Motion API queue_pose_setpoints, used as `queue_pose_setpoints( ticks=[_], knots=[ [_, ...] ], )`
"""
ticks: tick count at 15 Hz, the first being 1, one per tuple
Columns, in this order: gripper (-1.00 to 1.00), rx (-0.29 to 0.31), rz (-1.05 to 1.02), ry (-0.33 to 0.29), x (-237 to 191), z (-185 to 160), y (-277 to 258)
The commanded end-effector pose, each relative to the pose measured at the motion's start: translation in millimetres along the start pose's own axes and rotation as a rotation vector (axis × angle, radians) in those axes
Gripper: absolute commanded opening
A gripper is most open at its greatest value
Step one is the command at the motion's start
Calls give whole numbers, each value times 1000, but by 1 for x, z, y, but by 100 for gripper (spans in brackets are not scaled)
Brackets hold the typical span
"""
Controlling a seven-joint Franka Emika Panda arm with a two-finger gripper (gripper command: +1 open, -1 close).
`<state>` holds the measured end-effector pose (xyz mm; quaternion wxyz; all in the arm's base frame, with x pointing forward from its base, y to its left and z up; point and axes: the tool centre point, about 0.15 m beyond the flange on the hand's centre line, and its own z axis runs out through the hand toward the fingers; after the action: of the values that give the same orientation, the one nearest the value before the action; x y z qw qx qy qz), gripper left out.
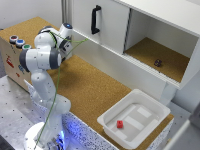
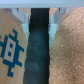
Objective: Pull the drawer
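One drawer (image 1: 117, 65), one claw (image 2: 37, 22)

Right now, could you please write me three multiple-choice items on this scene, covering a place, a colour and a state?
1. Where is the red block?
A) in the white tub
B) on the cork counter
C) in the claw

2. What colour is the door handle?
A) red
B) black
C) green

3. How is the claw?
A) shut on the block
B) shut on the handle
C) shut on something else

Answers: 1 A, it lies on the tub's floor; 2 B, dark against the white door; 3 C, the wrist view shows its fingers drawn in, something dark between.
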<state>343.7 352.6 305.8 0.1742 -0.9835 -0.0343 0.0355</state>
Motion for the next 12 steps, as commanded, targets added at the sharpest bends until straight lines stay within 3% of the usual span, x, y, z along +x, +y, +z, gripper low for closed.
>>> queue_pose_setpoints(
  ticks=[1, 12],
  knots=[
    [-100, 95, 13, -6, -5, 32, 52],
    [-100, 105, 45, -2, -24, 34, 107]
  ],
)
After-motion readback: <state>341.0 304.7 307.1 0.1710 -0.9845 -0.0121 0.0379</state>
